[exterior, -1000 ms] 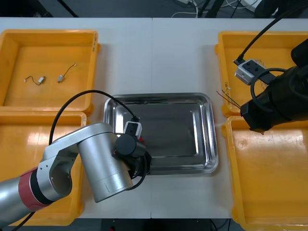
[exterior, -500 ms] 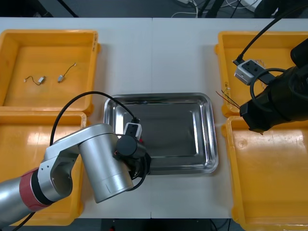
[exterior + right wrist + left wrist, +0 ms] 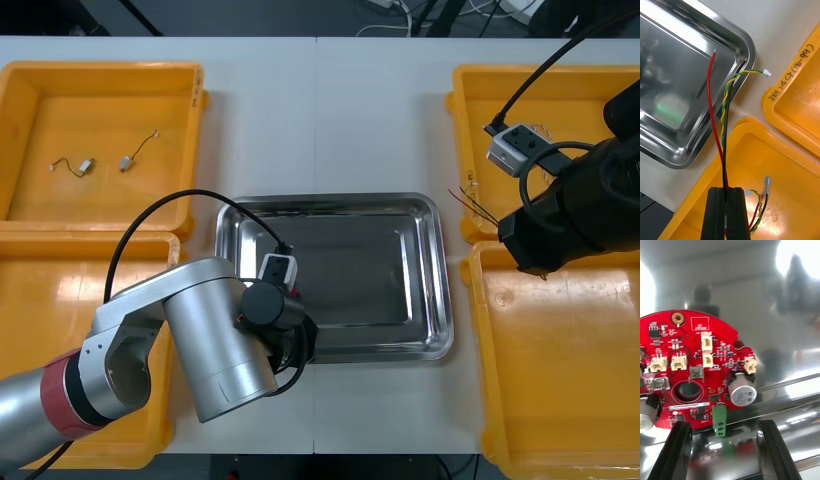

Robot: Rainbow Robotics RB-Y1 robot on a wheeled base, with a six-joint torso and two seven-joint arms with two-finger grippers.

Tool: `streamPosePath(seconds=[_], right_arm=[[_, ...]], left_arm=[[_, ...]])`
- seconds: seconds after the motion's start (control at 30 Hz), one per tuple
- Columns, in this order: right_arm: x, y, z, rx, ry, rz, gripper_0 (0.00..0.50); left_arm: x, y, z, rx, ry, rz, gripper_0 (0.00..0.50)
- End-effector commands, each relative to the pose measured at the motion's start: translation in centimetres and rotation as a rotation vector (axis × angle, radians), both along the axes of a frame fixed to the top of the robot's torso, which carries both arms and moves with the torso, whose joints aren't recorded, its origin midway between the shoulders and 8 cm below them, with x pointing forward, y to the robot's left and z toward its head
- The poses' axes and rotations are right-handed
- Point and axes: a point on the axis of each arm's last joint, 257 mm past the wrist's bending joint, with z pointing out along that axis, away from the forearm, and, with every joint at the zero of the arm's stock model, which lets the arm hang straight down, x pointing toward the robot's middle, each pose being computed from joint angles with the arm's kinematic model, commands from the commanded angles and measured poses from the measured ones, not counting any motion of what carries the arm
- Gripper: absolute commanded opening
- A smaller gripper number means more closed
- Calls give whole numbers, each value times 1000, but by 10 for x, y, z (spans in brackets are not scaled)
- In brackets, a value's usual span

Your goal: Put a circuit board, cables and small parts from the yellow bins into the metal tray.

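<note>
A metal tray (image 3: 438, 290) sits mid-table with yellow bins on either side.

The left gripper (image 3: 723, 424) is low over the tray's near-left corner. Its fingers (image 3: 677, 450) stand wide apart and grip nothing. Just beyond the fingertips, a round red circuit board (image 3: 692, 367) lies flat on the tray's shiny floor with its parts facing up. The green connector block at the board's edge points back toward the fingers. In the front view a sliver of the board (image 3: 296, 292) shows beside the wrist.

The right gripper (image 3: 725, 190) hangs to the right of the tray, above the rim where the two right-hand bins (image 3: 480, 250) meet. Its fingers are closed tight on a cable (image 3: 723, 112) made of a red wire, a black wire and a yellow-and-green twisted pair. The cable runs lengthwise straight out from the fingertips toward the tray's corner. The red wire ends in a bare tip, and the twisted pair ends in a small white plug (image 3: 767, 73). From above, the loose ends (image 3: 478, 205) sit just right of the tray's rim.

The held cable's other end hangs beneath that gripper.
</note>
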Motion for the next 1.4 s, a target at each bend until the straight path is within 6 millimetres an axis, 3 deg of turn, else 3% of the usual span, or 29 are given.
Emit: streamPosePath(seconds=[0.03,0.33,0.6,0.83,1.1,1.4], right_arm=[[-2,15,8,28,-15,4,0],[-4,38,3,27,-14,54,0],[-8,67,-6,-9,-17,134,0],[-24,96,-25,-41,40,244,0],[-34,117,-38,-74,48,326,0],[-38,133,-59,-196,5,421,0]], left_arm=[[4,-21,14,-69,-25,39,500],[17,-18,28,-89,-43,59,500],[33,-3,79,-71,-40,54,500],[39,24,120,-49,-31,35,500],[52,55,146,-14,-50,8,500],[63,104,174,49,-58,-36,500]])
